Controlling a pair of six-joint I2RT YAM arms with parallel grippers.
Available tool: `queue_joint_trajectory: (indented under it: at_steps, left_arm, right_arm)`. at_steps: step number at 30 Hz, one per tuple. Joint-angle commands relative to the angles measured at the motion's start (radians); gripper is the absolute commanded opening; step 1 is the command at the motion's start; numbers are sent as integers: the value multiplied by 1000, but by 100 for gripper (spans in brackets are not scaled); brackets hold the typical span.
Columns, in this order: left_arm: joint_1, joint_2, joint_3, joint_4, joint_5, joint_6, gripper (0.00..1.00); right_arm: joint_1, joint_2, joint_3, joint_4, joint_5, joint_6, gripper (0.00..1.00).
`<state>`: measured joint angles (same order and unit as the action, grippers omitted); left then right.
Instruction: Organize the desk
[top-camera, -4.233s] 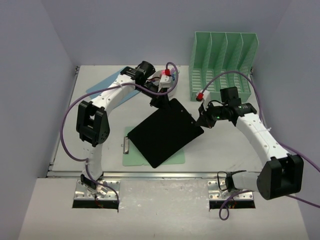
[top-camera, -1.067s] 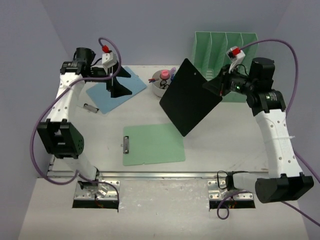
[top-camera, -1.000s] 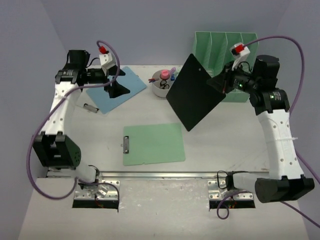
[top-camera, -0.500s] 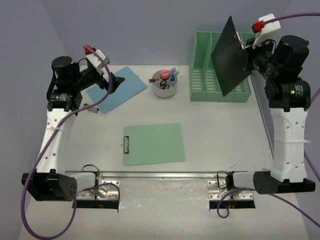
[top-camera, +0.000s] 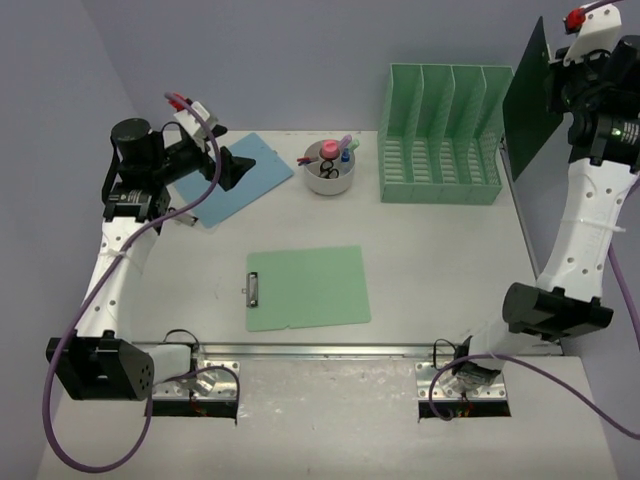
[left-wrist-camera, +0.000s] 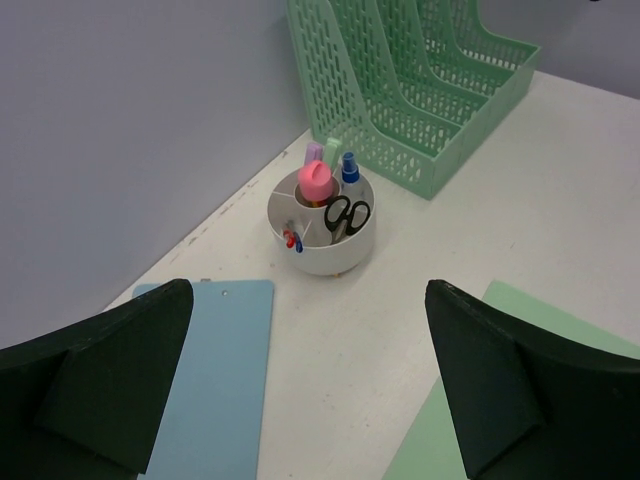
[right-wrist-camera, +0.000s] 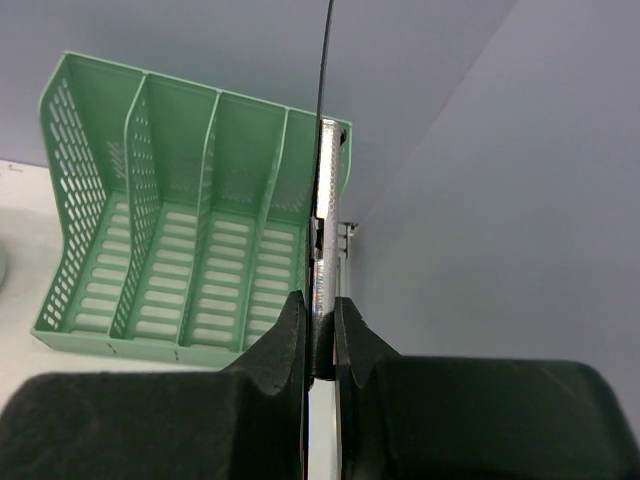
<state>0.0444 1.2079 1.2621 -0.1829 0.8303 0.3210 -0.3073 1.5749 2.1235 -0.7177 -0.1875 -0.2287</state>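
— What has the right gripper (right-wrist-camera: 320, 305) got?
— It's clamped on the edge of a dark clipboard (top-camera: 527, 100), held upright and high. The worktop (top-camera: 440, 260) is far beneath it, and the green file rack (right-wrist-camera: 190, 250) is below, mostly to its left.
— And the left gripper (left-wrist-camera: 305, 390)?
— Spread wide above the worktop. A pen cup (left-wrist-camera: 322, 222) is ahead of it and a blue clipboard (left-wrist-camera: 215, 370) is beside one finger.

matt plastics, a little bare metal
the desk (top-camera: 440, 270) is showing a smooth, matt off-white top, its metal rail (top-camera: 330, 350) gleaming at 6 o'clock; the slotted file rack (top-camera: 440, 135) at 1 o'clock is looking like softly shining mint plastic; the dark board (top-camera: 527, 95) is reading matt, its metal clip (right-wrist-camera: 322, 200) glinting; the green clipboard (top-camera: 310, 288) is lying dull and smooth.
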Motion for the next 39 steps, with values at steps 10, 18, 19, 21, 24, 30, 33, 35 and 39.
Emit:
queue_joint_trajectory:
  at_steps: [10,18,19,21,24,30,33,35,39]
  left_arm:
    - [-8,27,-39,164,38,-100,100]
    - [-8,32,-66,169,38,-91,100]
    - [-8,33,-69,198,39,-91,100]
    - [-8,36,-75,203,41,-91,100]
    - [-8,38,-86,214,43,-91,100]
    - [-6,44,-99,218,41,-86,100]
    - [-8,50,-101,217,38,-85,100]
    - [-8,56,-102,217,38,-83,100]
    - [-8,65,-109,218,23,-92,100]
  right_arm:
    - [-23,175,104,150,-81,60,1]
    - [-21,246,83,234,-87,103,1]
    - [-21,247,75,244,-89,107,1]
    - [-21,261,67,259,-95,115,1]
    - [-21,283,65,288,-92,129,1]
    - [-21,326,76,307,-75,150,1]
    - [-21,335,56,313,-73,157,1]
    - [-21,335,41,319,-73,160,1]
    - [-21,347,12,316,-75,164,1]
